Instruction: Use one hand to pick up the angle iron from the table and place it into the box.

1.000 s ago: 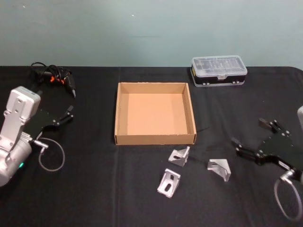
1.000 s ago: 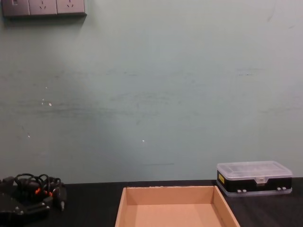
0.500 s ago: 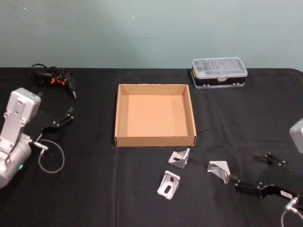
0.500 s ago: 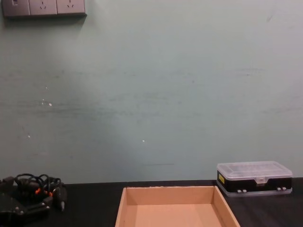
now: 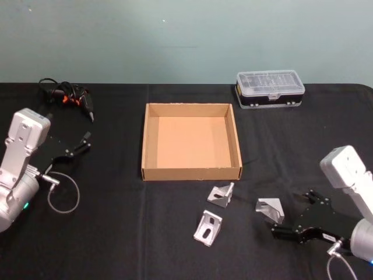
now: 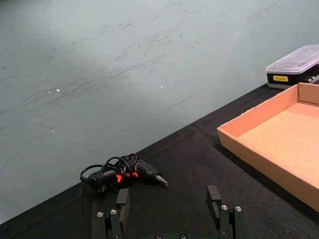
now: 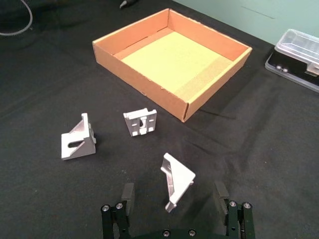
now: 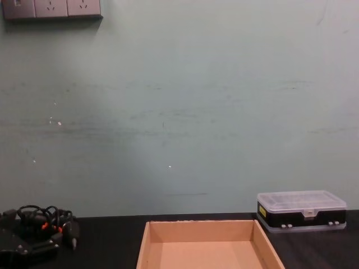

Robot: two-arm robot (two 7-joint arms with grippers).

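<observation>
Three angle irons on table, all outside box, just before its front wall. Rightmost angle iron stands tilted on edge, its near end between fingers of right gripper; fingers spread wide, one each side, not touching metal. Middle angle iron and nearest angle iron lie apart, to left. Left gripper low at table's left side, fingers spread too. Plastic case behind box, to right. Corded tool at far left.

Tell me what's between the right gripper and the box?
Right wrist view: near angle iron just before the right gripper, second angle iron by the box.
</observation>
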